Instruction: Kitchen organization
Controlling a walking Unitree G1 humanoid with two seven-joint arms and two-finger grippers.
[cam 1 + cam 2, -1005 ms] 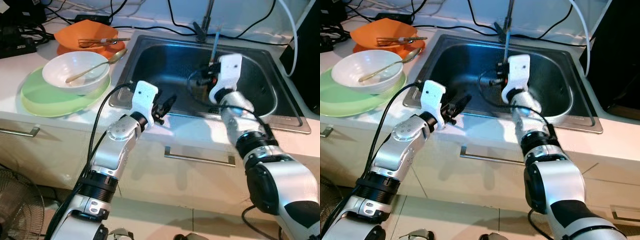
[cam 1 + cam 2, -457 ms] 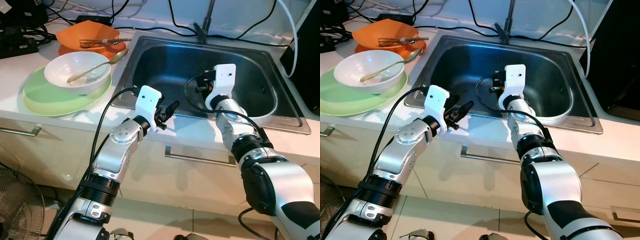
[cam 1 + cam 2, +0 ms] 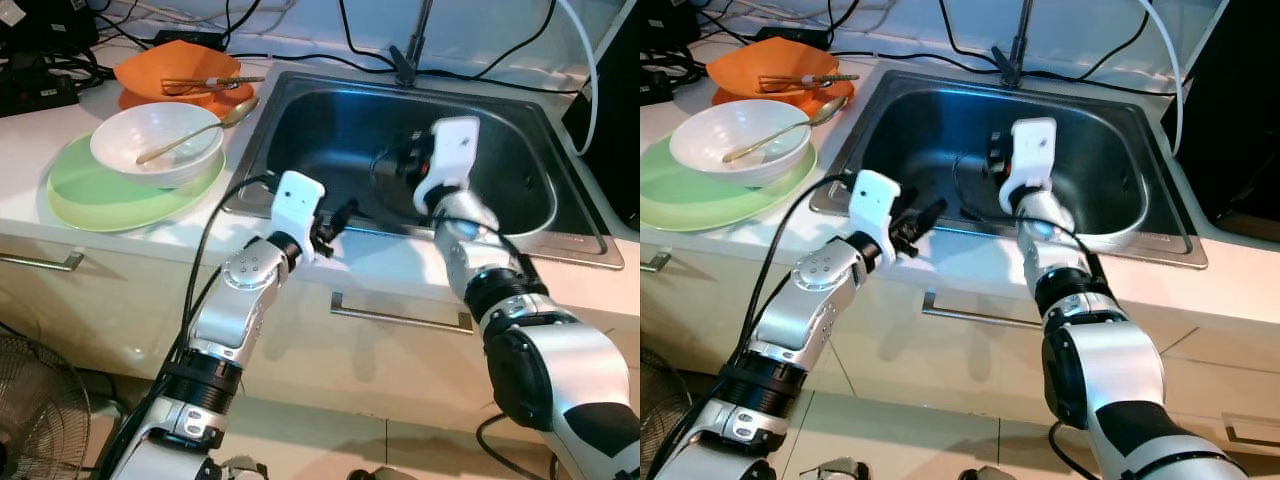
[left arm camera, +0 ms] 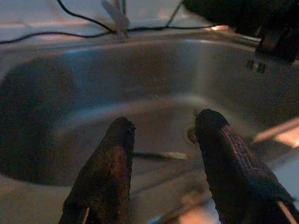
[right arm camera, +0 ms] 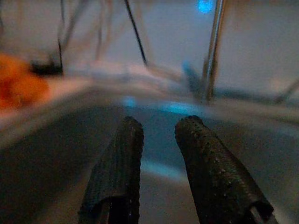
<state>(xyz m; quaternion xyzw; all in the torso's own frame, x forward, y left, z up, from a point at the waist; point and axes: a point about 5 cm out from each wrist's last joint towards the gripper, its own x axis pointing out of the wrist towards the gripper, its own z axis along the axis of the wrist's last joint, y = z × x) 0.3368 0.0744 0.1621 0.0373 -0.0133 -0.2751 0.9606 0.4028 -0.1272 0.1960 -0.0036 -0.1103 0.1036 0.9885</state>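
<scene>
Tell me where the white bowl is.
The white bowl sits on the green plate on the counter to the robot's left of the sink, a spoon resting in it and the orange dish just behind.

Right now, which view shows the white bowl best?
The left eye view: the bowl sits whole on the green plate, spoon inside. The right eye view shows it nearer the edge. The wrist views face the sink.

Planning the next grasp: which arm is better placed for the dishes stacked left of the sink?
Left, probably. The left pincer hovers at the sink's front-left rim, nearer the white bowl. The right pincer is above the basin, farther away.
</scene>
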